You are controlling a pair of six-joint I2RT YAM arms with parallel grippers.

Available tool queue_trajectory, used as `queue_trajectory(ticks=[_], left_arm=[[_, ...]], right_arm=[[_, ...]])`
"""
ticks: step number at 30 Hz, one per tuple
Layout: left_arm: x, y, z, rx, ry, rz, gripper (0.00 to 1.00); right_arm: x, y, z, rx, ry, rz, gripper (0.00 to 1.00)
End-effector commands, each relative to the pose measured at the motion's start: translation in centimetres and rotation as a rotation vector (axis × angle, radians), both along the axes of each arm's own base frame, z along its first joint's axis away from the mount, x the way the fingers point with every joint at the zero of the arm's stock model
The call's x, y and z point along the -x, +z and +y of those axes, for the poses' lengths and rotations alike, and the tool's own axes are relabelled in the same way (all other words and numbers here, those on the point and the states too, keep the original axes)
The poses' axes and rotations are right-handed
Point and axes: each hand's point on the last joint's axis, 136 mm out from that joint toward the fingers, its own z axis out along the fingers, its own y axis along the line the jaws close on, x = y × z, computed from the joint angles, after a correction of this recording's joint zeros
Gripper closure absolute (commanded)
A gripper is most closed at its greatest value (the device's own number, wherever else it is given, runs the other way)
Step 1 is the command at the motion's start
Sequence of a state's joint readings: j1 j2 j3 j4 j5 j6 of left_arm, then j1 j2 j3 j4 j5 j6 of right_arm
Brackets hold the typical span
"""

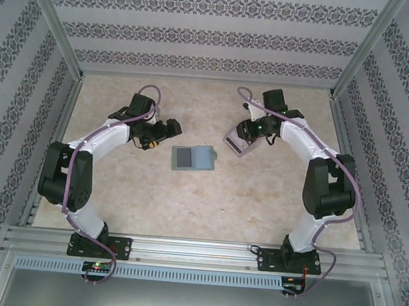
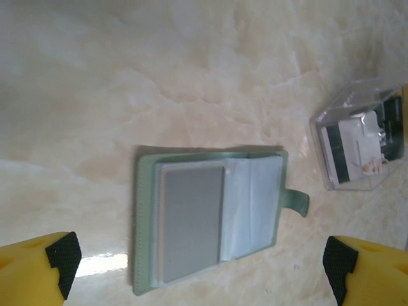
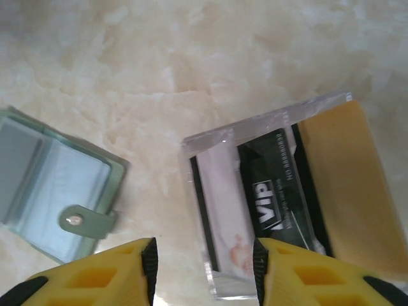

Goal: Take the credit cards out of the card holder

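The card holder [image 1: 204,155] [image 2: 145,220] [image 3: 113,173] lies open and flat on the table's middle, sage green with a closure tab [image 2: 298,201]. A grey credit card [image 2: 191,220] [image 1: 183,157] sits in its left slot. Three more credit cards lie side by side in a clear plastic case [image 3: 220,137] [image 2: 360,137] [image 1: 235,143]: a white-pink one [image 3: 223,204], a black one [image 3: 277,191] and a tan-orange one [image 3: 344,185]. My right gripper [image 3: 204,268] [image 1: 247,137] hangs just above that case, jaws apart, nothing between them. My left gripper [image 2: 201,261] [image 1: 165,130] stands wide open left of the card holder.
The marble-patterned table [image 1: 207,203] is bounded by patterned walls and metal posts [image 1: 57,33]. An aluminium rail [image 1: 196,251] runs along the near edge, where both arm bases are bolted.
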State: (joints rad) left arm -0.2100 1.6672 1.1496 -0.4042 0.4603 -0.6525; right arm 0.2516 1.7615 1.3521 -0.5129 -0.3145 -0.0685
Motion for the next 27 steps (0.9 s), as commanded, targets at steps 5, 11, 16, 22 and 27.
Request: queue_trajectory(ticks=[5, 11, 16, 22, 27], left_arm=[[0.7, 0.2, 4.4, -0.070, 0.095, -0.002, 0.01], [1.8, 0.5, 6.8, -0.091, 0.145, -0.004, 0.01], [2.5, 0.5, 7.0, -0.054, 0.153, -0.008, 0.01], [2.6, 0.6, 7.0, -0.037, 0.158, -0.006, 0.01], [2.5, 0.4, 6.9, -0.027, 0.154, 0.012, 0.01]], right_arm=[[3.4, 0.5, 6.2, -0.029, -0.201, 0.017, 0.49], [7.7, -1.4, 14.3, -0.074, -0.076, 0.081, 0.36], [8.5, -3.9, 17.5, -0.036, -0.050, 0.125, 0.33], [7.4, -6.1, 16.8, 0.088, -0.088, 0.125, 0.35], [6.8, -7.7, 15.9, 0.141, -0.121, 0.141, 0.36]])
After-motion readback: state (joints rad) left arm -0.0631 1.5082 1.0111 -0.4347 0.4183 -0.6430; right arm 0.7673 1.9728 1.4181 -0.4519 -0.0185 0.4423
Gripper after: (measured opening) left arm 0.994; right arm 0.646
